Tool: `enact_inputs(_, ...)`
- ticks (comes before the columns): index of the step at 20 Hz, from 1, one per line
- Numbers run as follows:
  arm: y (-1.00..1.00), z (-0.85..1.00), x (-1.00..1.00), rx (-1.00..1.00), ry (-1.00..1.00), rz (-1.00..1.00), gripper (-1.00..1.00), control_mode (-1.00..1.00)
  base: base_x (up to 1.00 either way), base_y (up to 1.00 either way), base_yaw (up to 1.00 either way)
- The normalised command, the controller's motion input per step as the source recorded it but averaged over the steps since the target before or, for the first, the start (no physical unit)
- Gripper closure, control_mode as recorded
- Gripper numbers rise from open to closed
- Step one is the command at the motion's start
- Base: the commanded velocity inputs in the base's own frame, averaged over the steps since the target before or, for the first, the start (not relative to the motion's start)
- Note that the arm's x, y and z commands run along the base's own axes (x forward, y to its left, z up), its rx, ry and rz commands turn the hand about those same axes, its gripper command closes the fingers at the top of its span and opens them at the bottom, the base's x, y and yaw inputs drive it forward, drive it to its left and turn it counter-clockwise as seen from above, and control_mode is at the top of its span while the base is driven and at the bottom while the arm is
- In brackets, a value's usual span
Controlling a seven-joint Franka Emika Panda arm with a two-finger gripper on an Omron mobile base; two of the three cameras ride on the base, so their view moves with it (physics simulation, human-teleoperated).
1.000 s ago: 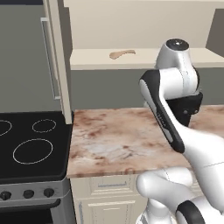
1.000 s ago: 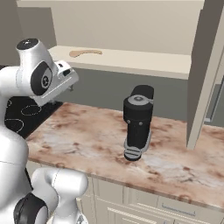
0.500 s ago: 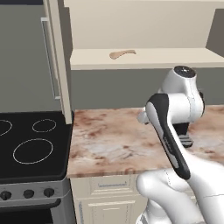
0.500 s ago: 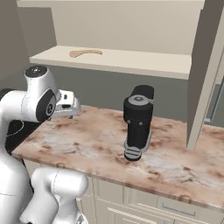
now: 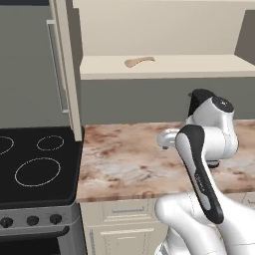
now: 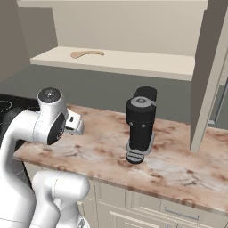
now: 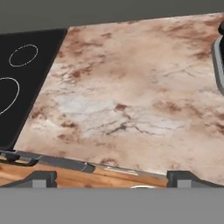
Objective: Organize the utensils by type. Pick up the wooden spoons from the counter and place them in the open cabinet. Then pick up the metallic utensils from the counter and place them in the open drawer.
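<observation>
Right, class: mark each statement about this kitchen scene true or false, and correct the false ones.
1. A wooden spoon lies on the open cabinet shelf. True.
2. The claw grips a metal spoon. False: its fingers stand wide apart, holding nothing.
3. A black stovetop sits beside the marbled worktop. True.
4. The black appliance stands on the stovetop. False: it stands on the marbled worktop.
</observation>
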Motion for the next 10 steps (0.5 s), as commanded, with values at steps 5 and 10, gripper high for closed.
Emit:
enact_inputs(5,0.0,-0.01,-0.03,-0.01,0.0,0.0,-1.0,1.0,-0.19,-0.01,0.0)
enact_inputs(10,0.0,0.0,0.0,0.0,0.0,0.0,-1.0,1.0,-0.68,-0.03,0.01)
